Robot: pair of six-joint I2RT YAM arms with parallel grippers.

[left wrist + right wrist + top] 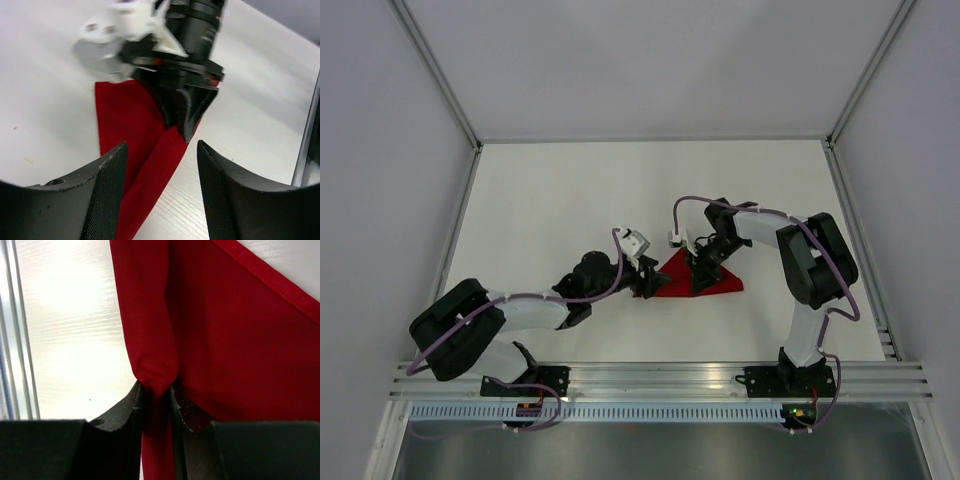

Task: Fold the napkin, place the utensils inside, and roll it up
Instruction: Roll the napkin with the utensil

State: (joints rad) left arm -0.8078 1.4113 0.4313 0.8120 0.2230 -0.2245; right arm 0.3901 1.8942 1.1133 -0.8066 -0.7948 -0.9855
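The red napkin (722, 284) lies on the white table as a folded triangle, its near edge rolled into a thick fold (150, 175). In the right wrist view my right gripper (156, 390) is shut on that rolled fold (150, 315), with the flat cloth spreading to the right. My left gripper (161, 147) stands open at the napkin's left tip, with the roll running between its fingers (107, 190) nearer the left one. From the left wrist view, the right gripper (184, 131) pinches the roll just ahead. In the top view the left gripper (643, 279) and the right gripper (703, 272) sit close together. The utensils are hidden or out of view.
An aluminium rail (660, 378) runs along the near table edge by both arm bases. Grey walls with metal posts (440, 75) enclose the table on three sides. A metal rail (15, 340) shows at the left of the right wrist view.
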